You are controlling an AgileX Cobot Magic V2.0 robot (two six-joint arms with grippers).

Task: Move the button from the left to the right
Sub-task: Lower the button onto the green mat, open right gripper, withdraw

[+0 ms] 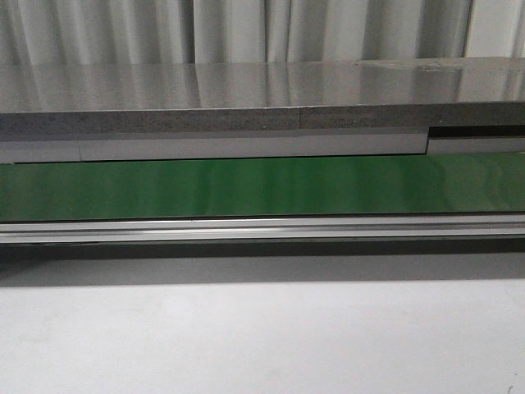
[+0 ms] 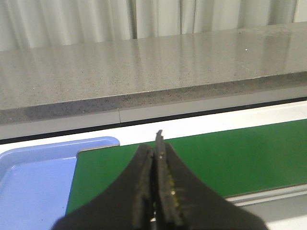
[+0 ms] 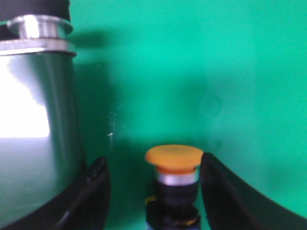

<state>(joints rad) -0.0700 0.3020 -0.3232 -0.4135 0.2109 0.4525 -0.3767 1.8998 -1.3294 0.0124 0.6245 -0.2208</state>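
The button [image 3: 173, 165] has an orange round cap, a silver collar and a black body, and it shows only in the right wrist view. It stands on the green belt [image 3: 192, 72] between the jaws of my right gripper [image 3: 154, 160]. The jaws are open; the button sits closer to one finger [image 3: 220, 191], with a clear gap to the other. My left gripper [image 2: 156, 146] is shut and empty, above the green belt [image 2: 230, 158] near its end. In the front view neither gripper nor the button shows.
A shiny metal cylinder [image 3: 33, 120] stands close beside the right gripper. A blue tray [image 2: 33, 187] lies at the belt's end. A grey stone counter [image 1: 246, 98] runs behind the green belt [image 1: 246, 185], an aluminium rail [image 1: 246, 227] and white table [image 1: 246, 336] before it.
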